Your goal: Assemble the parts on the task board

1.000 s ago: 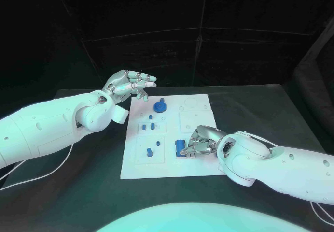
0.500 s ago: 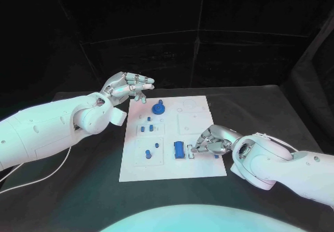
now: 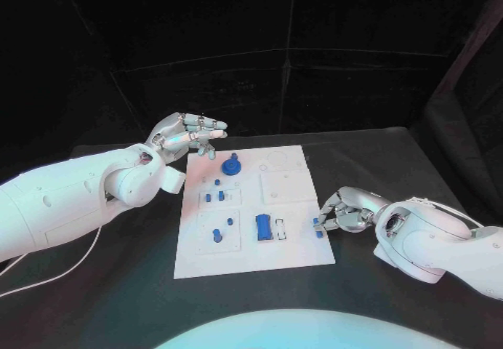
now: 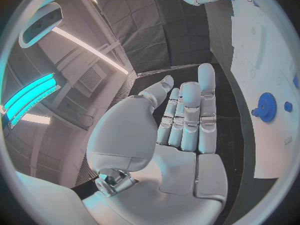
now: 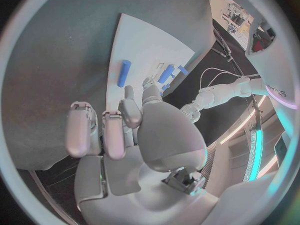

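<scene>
Board [image 3: 283, 247] lies flat mid-table [image 3: 398, 160], long side running away from the robot. Left hand [image 3: 187, 136] hovers off the board's far-left corner, over the table, holding nothing; in the left wrist view its fingers [image 4: 187, 120] are straight and pressed side by side, thumb a little apart, palm empty. Blue gear [image 3: 230, 168] stands near the board's far-left corner, just beside the left hand but not touching it; also seen in the left wrist view [image 4: 267, 107]. Two small blue pegs [image 3: 216, 196] sit in the left column below the gear, another peg [image 3: 217, 235] nearer the robot. Blue block [image 3: 264, 227] lies in the board's near-middle, long side along the board. Right hand [image 3: 349, 211] is at the board's right edge, fingers curled in, tips down at a small blue part [image 3: 315, 227] on the edge; part sits right at the fingertips, but whether it is pinched or only touched cannot be told. In the right wrist view the fingers [image 5: 112, 132] are bent and close together, with a blue bar [image 5: 124, 73] lying on the board beyond them, apart from the hand.
</scene>
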